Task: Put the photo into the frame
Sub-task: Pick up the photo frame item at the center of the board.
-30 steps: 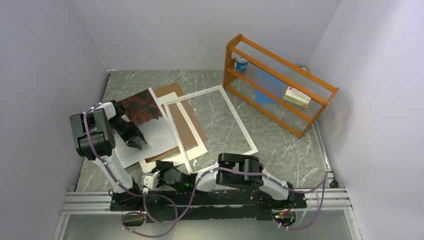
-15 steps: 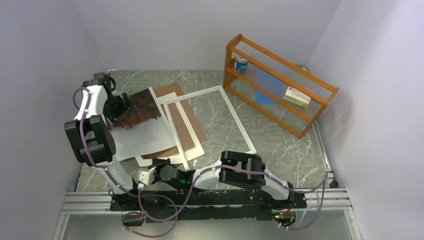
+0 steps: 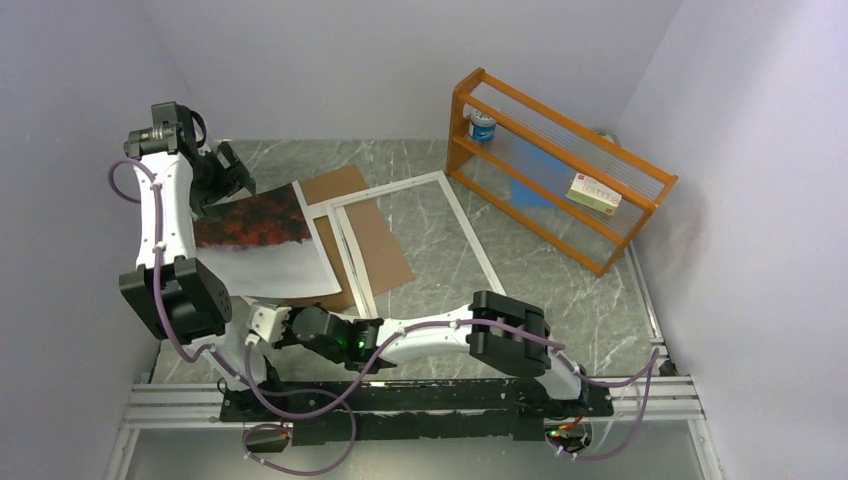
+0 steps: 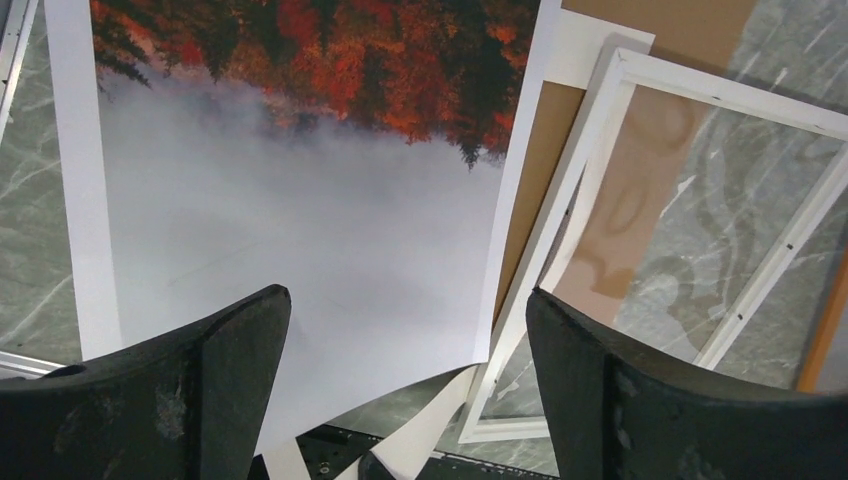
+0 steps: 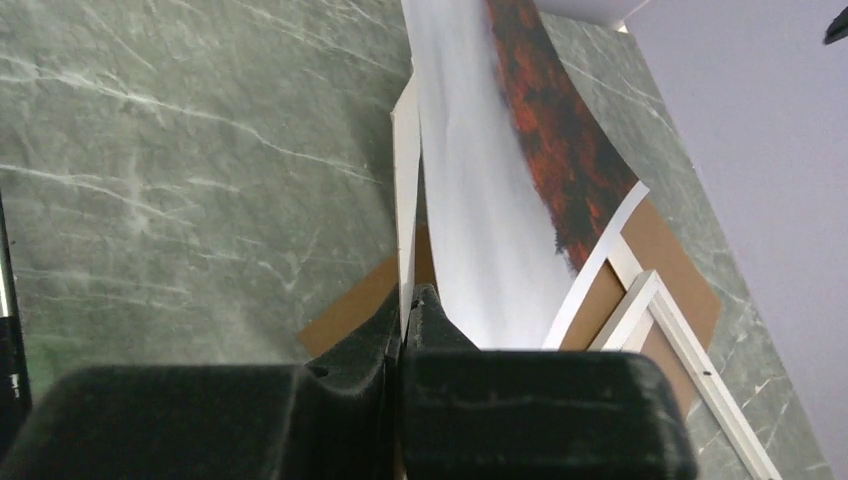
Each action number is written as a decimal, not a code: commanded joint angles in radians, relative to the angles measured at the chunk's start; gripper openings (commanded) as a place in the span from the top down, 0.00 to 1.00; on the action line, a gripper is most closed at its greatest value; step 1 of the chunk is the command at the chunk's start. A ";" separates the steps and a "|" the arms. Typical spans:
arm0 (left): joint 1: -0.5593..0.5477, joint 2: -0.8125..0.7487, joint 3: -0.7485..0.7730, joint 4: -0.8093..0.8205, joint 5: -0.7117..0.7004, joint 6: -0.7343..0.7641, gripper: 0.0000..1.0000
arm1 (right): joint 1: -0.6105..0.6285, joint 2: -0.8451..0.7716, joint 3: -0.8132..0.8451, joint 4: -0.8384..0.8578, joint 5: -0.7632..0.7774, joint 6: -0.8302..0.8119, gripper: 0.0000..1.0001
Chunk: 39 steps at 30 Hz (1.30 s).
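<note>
Half red foliage, half pale mist, the photo point(image 3: 262, 240) lies at the left side of the counter point(image 3: 560, 300). Its right edge rests over the brown backing board point(image 3: 378, 245), just beside the left border of the frame point(image 3: 461, 210), and none of it is inside.

At the print's near edge the right pincer point(image 5: 410, 300) is clenched on a thin white sheet point(image 5: 403, 200). Whether that is the print's own border or a separate sheet underneath, I cannot tell. My guess is that the pinch is there to lift or drag the paper away from the opening.

Above the print the left pincer point(image 4: 405, 293) hangs released, fingers spread wide, grasping nothing, so it does not pin the paper down.

The frame lies flat mid-counter, ready to take the print.
</note>
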 commanded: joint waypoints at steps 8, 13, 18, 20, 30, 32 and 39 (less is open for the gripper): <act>0.001 -0.046 0.143 -0.095 0.072 0.029 0.07 | -0.003 -0.138 0.163 -0.239 -0.030 0.150 1.00; 0.002 -0.037 0.206 -0.115 0.102 0.032 0.07 | -0.003 -0.146 0.230 -0.305 -0.022 0.192 1.00; 0.001 -0.021 0.298 -0.149 0.090 0.039 0.07 | -0.002 -0.148 0.295 -0.332 -0.008 0.259 1.00; 0.001 -0.026 0.316 -0.145 0.072 0.038 0.07 | -0.003 -0.144 0.326 -0.346 0.004 0.295 1.00; 0.001 -0.081 0.299 -0.089 -0.049 0.045 0.07 | -0.002 -0.160 0.360 -0.319 0.072 0.381 1.00; 0.001 -0.107 0.255 -0.062 -0.015 0.045 0.07 | -0.001 -0.158 0.359 -0.306 0.074 0.367 1.00; 0.052 -0.156 -0.016 -0.044 -0.002 0.023 0.06 | -0.003 -0.168 0.201 -0.204 0.108 0.310 1.00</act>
